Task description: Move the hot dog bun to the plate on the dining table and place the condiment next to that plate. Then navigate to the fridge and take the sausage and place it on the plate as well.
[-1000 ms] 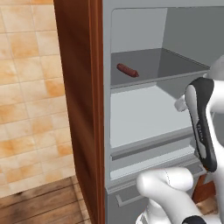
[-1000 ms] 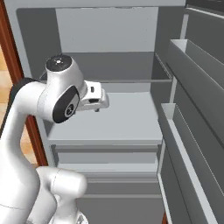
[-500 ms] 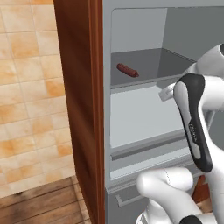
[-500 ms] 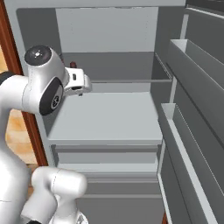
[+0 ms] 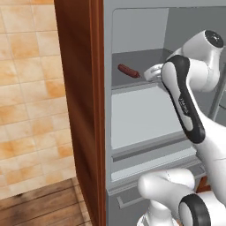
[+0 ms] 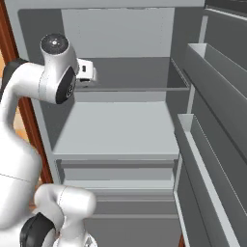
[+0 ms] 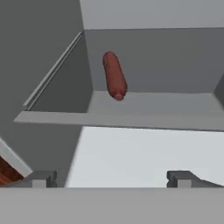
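Note:
The sausage [image 5: 128, 70] is a slim dark-red cylinder lying on the upper shelf of the open fridge [image 5: 81, 110], near its left wall. In the hand view the sausage [image 7: 114, 76] lies ahead on that shelf, beyond the shelf's front edge. My gripper [image 5: 152, 73] hovers at shelf height just right of the sausage, apart from it. Its fingertips [image 7: 41, 178] stand wide apart, so the gripper [image 7: 111, 178] is open and holds nothing. The gripper [image 6: 87, 72] sits at the left of the fridge inside. The hot dog bun, plate, condiment and dining table are out of view.
A wide light-grey middle shelf [image 6: 116, 130] lies below the upper one, with drawers under it. Grey door shelves [image 6: 212, 144] stand out on the right. The reddish-brown wood side panel borders a tiled wall [image 5: 26, 88] and wooden floor [image 5: 39, 205].
The arm has swung up and to the left, from in front of the middle shelf to the upper shelf, bringing the hand close to the sausage. The jaws stayed open.

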Robot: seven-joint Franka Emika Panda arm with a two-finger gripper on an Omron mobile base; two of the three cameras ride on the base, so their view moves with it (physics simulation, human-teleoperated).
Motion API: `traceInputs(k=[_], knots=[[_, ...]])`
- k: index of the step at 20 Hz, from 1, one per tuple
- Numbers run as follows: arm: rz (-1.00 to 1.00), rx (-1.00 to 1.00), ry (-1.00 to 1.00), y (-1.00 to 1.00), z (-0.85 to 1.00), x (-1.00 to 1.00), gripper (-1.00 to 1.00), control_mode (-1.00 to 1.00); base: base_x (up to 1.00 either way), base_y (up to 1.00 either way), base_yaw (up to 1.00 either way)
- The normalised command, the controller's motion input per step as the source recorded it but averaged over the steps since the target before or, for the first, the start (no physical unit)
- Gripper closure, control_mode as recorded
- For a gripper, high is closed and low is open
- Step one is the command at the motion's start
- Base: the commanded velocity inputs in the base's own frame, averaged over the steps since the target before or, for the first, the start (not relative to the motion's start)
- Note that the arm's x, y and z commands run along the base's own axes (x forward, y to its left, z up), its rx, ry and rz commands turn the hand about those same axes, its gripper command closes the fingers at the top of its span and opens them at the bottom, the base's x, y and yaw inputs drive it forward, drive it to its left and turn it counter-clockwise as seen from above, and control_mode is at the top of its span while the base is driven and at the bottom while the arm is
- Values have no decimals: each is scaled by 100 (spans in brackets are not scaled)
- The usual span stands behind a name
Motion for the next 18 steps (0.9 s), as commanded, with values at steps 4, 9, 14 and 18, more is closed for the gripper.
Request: traceInputs(k=[4,9,14,18], knots=[[1,5,0,31,0,68,-100,-100,0,0,0],[0,0,2,32,-8,83,-100,-100,0,0,0],[0,0,0,9,-33,82,-100,-100,0,0,0],[0,0,0,0,-29,91,-100,-100,0,0,0]])
